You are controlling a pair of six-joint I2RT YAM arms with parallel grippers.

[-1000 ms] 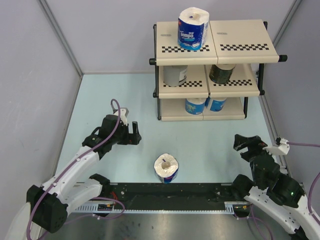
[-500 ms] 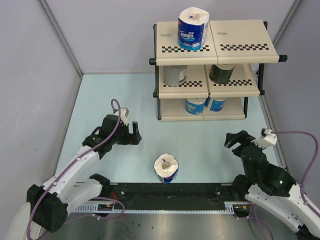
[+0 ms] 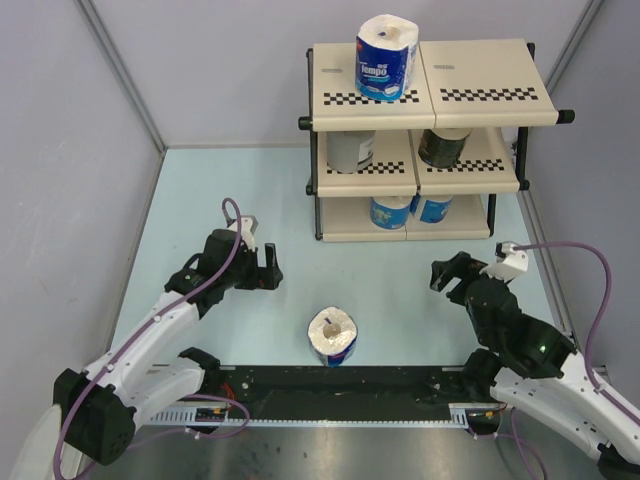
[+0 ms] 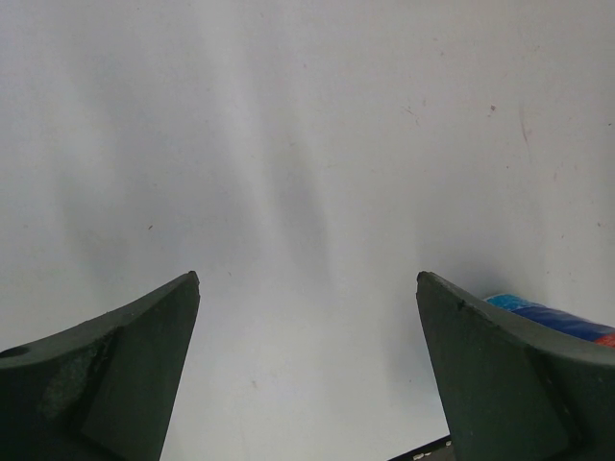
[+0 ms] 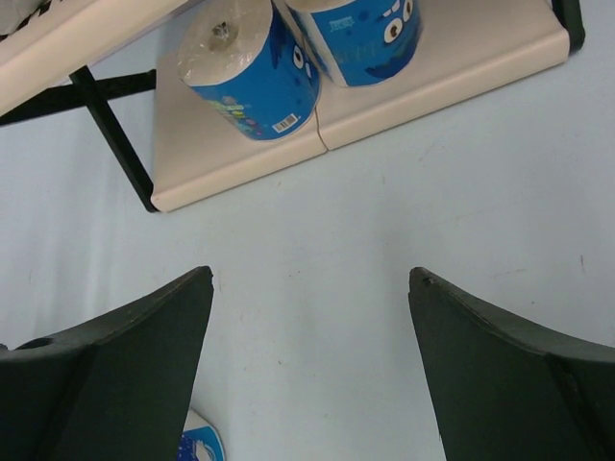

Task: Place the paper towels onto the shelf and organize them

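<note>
The shelf stands at the back right. A blue-wrapped paper towel roll stands on its top tier. A grey roll and a dark roll sit on the middle tier. Two blue rolls sit on the bottom tier and also show in the right wrist view. One blue-wrapped roll stands upright on the table near the front. My left gripper is open and empty, up-left of that roll. My right gripper is open and empty, to the roll's right, below the shelf.
Grey walls close in the pale blue table on the left, back and right. A black rail runs along the near edge between the arm bases. A sliver of the table roll shows at the right finger in the left wrist view.
My right arm has swung left and forward, its gripper moving from the right edge toward the table's middle. The left arm and all the rolls have not moved.
</note>
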